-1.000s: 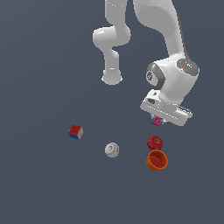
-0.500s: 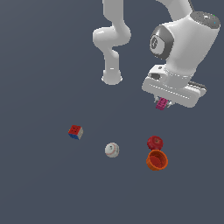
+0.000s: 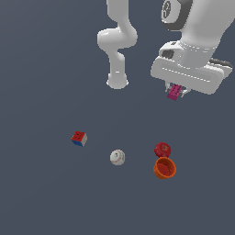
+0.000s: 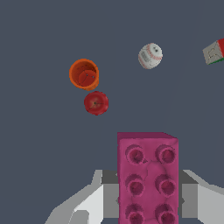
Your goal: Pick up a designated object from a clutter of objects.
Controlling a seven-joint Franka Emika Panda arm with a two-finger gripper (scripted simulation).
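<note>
1. Magenta-pink studded block (image 3: 174,93) is pinched between the gripper (image 3: 176,91) fingers, up in the air, well above the floor.
2. White arm (image 3: 193,43) fills the exterior view's upper right.
3. Down below: red apple (image 3: 162,149) touching the orange cup (image 3: 165,168).
4. White baseball (image 3: 117,157) sits left of them, the red-blue-white cube (image 3: 79,138) farther left.

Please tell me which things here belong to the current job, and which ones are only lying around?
Part of the job:
- pink block, held in the end effector, lifted above the floor

Only lying around:
- cube
- baseball
- red fruit
- orange cup, touching the fruit
</note>
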